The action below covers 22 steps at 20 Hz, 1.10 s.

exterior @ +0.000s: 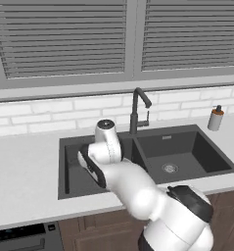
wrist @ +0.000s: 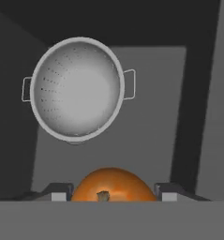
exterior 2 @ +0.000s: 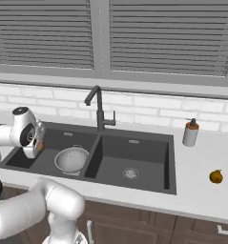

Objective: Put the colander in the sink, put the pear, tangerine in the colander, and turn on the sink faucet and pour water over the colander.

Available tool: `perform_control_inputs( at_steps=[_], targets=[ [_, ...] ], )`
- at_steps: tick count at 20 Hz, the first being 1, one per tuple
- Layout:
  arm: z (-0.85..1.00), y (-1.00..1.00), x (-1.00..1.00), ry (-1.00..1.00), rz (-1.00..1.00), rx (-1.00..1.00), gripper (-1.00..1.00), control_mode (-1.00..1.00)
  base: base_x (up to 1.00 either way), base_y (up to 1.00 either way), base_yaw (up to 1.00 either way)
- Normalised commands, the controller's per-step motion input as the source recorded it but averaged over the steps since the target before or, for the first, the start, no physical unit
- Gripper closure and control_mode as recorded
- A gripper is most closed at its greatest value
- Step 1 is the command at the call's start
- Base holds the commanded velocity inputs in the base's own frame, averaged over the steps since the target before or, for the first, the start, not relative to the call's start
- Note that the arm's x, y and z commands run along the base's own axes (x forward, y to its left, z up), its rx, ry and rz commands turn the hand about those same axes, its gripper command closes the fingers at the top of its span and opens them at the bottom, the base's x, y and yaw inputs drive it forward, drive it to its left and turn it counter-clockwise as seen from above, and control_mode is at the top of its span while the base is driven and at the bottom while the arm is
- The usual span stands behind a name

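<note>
My gripper (wrist: 111, 193): closed on the round bright orange tangerine (wrist: 112, 184), held between both fingers.
Colander: the silvery-grey perforated metal colander (wrist: 77, 89) sits upright in my dark grey double sink (exterior 2: 134, 155), left basin, below me.
Pear: the olive-brown pear (exterior 2: 216, 177) rests on the counter, right of the sink.

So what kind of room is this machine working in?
A kitchen, rendered by computer: a dark double-basin sink with a black faucet set in a pale counter, white tiled wall and shuttered window behind, wooden cabinets below.
</note>
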Motion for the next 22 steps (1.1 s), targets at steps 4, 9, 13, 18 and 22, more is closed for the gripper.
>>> perform_control_inputs(
  at_steps=[4, 9, 13, 18, 22],
  targets=[
    [-0.01, -0.13, 0.16, 0.16, -0.14, -0.13, 1.0, -1.0, 0.0, 0.0, 0.0],
    [-0.69, -0.15, 0.02, -0.1, -0.13, -0.29, 1.0, -1.0, 0.0, 0.0, 0.0],
    [-0.36, -0.6, 0.0, -0.18, -0.08, -0.05, 1.0, -1.0, 0.0, 0.0, 0.0],
    [-0.05, -0.68, 0.1, -0.05, -0.02, 0.01, 1.0, -1.0, 0.0, 0.0, 0.0],
    [-0.39, -0.35, 0.12, 0.0, 0.0, 0.0, 1.0, -1.0, 0.0, 0.0, 0.0]
  ],
)
